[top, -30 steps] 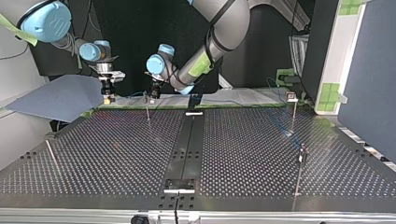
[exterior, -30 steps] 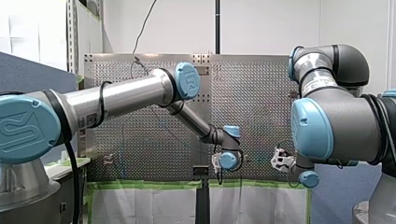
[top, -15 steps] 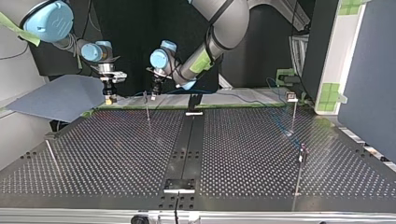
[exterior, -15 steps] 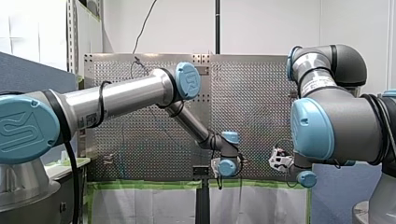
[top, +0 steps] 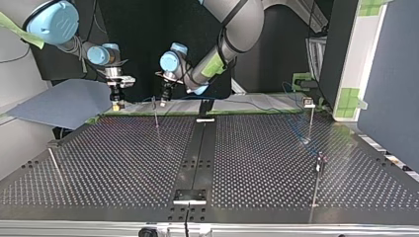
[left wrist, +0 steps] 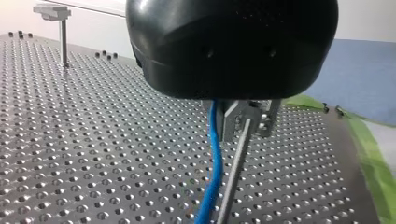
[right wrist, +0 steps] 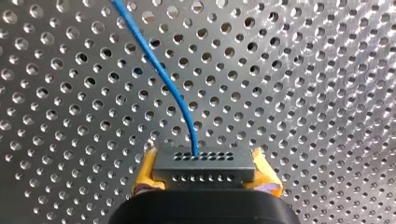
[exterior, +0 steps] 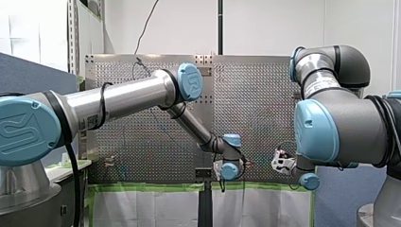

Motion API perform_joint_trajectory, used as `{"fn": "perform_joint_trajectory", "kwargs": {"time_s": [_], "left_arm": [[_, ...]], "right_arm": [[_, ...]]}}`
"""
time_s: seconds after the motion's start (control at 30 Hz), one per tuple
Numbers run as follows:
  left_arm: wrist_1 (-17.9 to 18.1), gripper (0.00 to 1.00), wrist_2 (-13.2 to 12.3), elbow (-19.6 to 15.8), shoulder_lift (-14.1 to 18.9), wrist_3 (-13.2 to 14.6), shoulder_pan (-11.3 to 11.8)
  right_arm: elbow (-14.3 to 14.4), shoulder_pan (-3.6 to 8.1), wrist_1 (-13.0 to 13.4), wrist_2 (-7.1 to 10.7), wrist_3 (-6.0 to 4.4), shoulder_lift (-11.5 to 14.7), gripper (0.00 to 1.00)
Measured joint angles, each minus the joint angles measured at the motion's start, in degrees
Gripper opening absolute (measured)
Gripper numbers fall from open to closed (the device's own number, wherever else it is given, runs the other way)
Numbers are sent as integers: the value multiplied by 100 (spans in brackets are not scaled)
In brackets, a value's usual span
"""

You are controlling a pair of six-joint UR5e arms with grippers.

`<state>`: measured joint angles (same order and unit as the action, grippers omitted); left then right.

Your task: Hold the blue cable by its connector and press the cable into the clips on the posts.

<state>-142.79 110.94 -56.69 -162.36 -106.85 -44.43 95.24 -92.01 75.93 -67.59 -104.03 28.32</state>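
Routing of the blue cable (right wrist: 159, 70) at a post (left wrist: 233, 172), connector (right wrist: 204, 164) in hand.
Our right end effector (right wrist: 205, 171) is closed on the dark connector, yellow pads (right wrist: 145, 171) clamped on its two ends, and the cable runs from it out over the perforated surface (right wrist: 303, 93). Our left end effector (left wrist: 247, 119) hangs at the top of that thin post, the cable dropping just beside it; we cannot tell how wide it stands or whether it grips the cable. We judge the pressing step is the one in hand: next the cable needs pushing sideways into the post's clip, which we cannot pick out, with the line held taut.
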Motion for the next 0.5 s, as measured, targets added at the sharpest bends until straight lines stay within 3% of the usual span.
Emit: {"fn": "perform_joint_trajectory", "kwargs": {"time_s": [0.2, 0.5], "left_arm": [[21, 0, 2, -73, -37, -9, 10], [-139, 0, -19, 265, -232, -11, 15]], "right_arm": [[-27, -49, 22, 0, -15, -8, 0], [-72, -77, 4, -1, -59, -20, 0]]}}
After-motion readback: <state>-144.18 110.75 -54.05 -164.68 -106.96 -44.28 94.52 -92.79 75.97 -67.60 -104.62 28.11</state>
